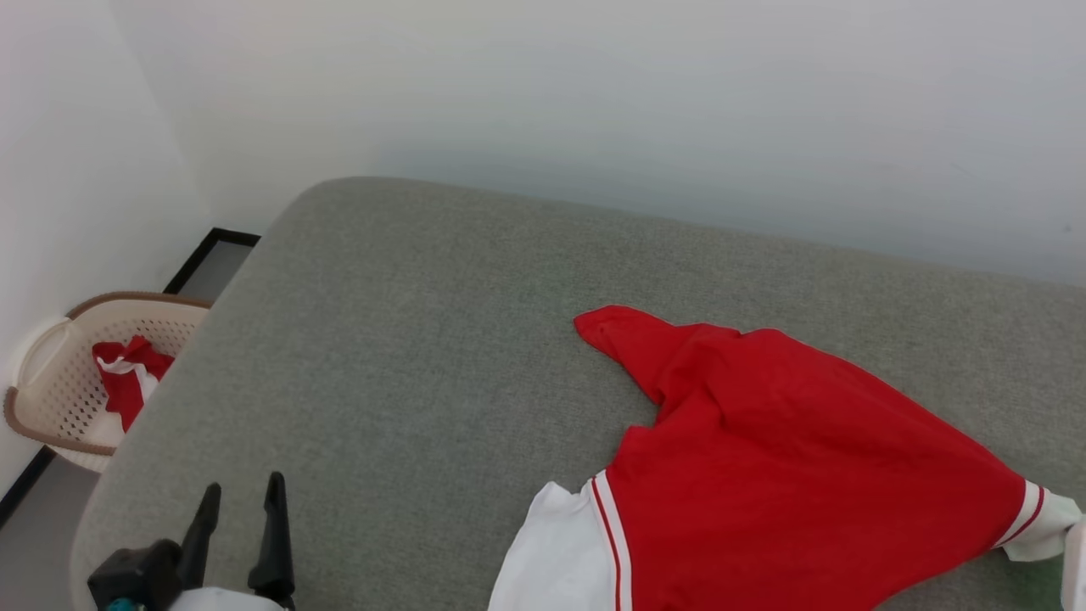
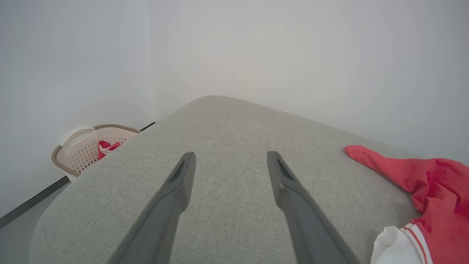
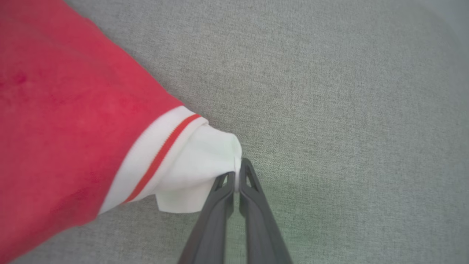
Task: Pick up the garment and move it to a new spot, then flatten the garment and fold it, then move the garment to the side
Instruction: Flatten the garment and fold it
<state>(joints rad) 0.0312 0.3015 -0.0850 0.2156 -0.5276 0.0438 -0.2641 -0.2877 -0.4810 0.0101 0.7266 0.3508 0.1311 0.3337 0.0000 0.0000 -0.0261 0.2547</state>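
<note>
Beige basket [image 1: 51, 399] beside grey cushion [image 1: 407, 356]

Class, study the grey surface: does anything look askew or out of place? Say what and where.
The garment lies askew, unflattened: pulled to a point where the right end effector pinches its white sleeve end, a red corner sticking out. Nothing looks spilled or damaged.

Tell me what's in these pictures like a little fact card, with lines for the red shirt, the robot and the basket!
Surface: grey fabric cushion
T-shirt: red with white sleeve ends, lying rumpled on the right part of the cushion
Right end effector: shut on the tip of one white sleeve end
Left end effector: open, over bare cushion, apart from the T-shirt
Basket: beige, with holes, down beside the cushion's left end
In the basket: a small red-and-white cloth
Folding: not yet done
</note>
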